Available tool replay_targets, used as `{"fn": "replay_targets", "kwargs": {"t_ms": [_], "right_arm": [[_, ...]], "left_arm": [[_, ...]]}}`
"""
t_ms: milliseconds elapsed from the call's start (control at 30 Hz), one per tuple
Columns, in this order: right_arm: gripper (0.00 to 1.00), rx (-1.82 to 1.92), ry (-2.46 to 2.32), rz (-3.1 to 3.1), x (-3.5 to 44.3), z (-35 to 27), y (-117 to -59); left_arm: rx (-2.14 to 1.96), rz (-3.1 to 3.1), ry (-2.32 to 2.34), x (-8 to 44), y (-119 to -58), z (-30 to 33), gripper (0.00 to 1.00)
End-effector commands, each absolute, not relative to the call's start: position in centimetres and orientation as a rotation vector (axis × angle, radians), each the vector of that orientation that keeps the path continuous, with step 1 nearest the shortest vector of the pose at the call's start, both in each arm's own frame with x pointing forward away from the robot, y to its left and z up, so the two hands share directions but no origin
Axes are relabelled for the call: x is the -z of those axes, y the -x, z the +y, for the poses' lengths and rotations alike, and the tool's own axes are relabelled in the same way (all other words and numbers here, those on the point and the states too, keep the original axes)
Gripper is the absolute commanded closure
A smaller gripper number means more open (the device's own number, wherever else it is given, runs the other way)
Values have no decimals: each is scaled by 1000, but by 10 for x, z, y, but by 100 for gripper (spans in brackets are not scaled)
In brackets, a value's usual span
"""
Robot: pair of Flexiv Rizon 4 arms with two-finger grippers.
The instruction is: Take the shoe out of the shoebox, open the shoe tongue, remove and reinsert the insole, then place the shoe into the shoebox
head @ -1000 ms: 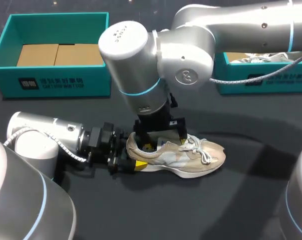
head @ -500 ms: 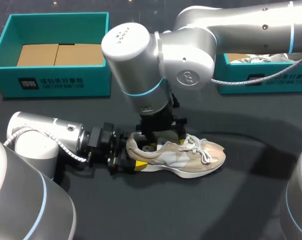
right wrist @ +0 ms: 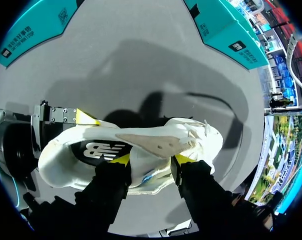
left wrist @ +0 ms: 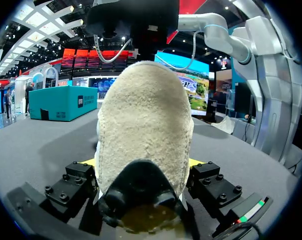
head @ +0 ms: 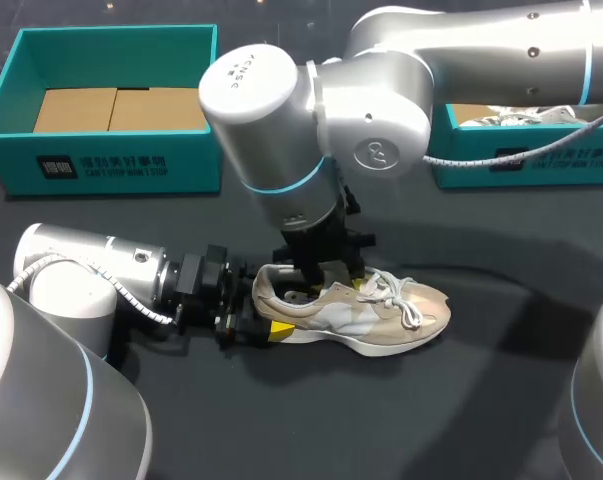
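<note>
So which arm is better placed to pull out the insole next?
Right, likely: the right claw hangs at the opening of the shoe, beside the tongue, while the left claw clamps the heel.

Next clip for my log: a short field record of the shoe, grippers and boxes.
shoe: on its sole on the table, outside both boxes
left gripper: shut on the shoe's heel
right gripper: above the shoe's opening; grip unclear
teal shoebox: open, far left, cardboard inside
second teal box: open, far right
</note>
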State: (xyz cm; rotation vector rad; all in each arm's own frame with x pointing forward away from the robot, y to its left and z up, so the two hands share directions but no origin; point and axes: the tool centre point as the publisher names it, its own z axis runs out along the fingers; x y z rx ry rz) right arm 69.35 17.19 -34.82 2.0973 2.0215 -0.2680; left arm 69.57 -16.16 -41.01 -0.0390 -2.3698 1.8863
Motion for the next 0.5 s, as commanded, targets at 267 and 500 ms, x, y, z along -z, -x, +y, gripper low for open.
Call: {"fn": "replay_targets", "kwargs": {"t_ms": [267, 500], "right_arm": [[65, 225, -2354, 1636, 338, 174, -687], [100, 251, -2383, 1624, 330, 170, -689]], "left_arm": [[-1886, -2370, 38, 412, -695, -160, 100], [-1886, -2370, 38, 412, -695, -160, 100]]}}
